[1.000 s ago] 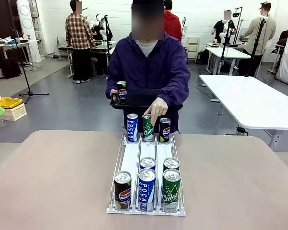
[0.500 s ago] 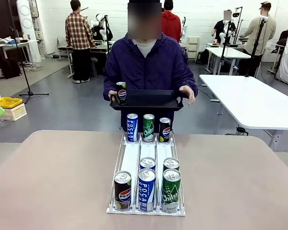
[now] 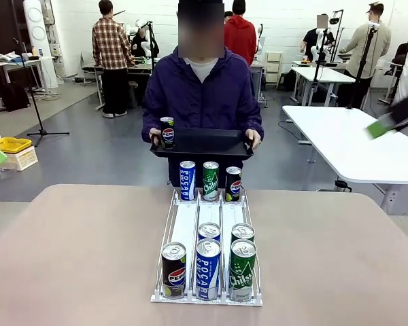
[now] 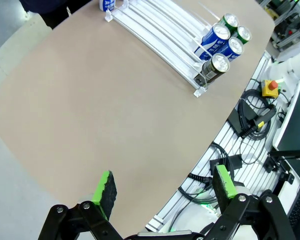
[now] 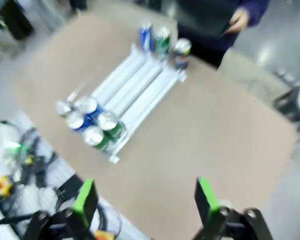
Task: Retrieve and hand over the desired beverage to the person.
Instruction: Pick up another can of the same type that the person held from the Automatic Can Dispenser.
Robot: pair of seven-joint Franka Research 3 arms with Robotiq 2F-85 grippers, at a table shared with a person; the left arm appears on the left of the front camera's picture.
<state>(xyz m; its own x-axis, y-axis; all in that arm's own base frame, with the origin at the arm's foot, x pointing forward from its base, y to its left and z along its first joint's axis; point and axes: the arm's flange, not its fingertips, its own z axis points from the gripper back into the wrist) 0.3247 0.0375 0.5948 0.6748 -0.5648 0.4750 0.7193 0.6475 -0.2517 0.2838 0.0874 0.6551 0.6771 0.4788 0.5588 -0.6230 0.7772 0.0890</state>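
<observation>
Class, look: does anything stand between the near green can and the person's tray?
Yes. A second green can sits right behind the near green can in its lane, and three cans at the rack's far end stand before the tray. Above them the way looks open.

near row — dark can [image 3: 173, 270]: pepsi | blue can [image 3: 207, 269]: POCA | green can [image 3: 242, 269]: Chilsa

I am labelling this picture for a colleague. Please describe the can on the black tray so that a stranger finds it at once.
Beyond the far edge of the table, the person in the purple jacket holds a black tray. At its picture-left end stands one dark Pepsi can. It alone stands off the white rack that holds the other cans.
</observation>
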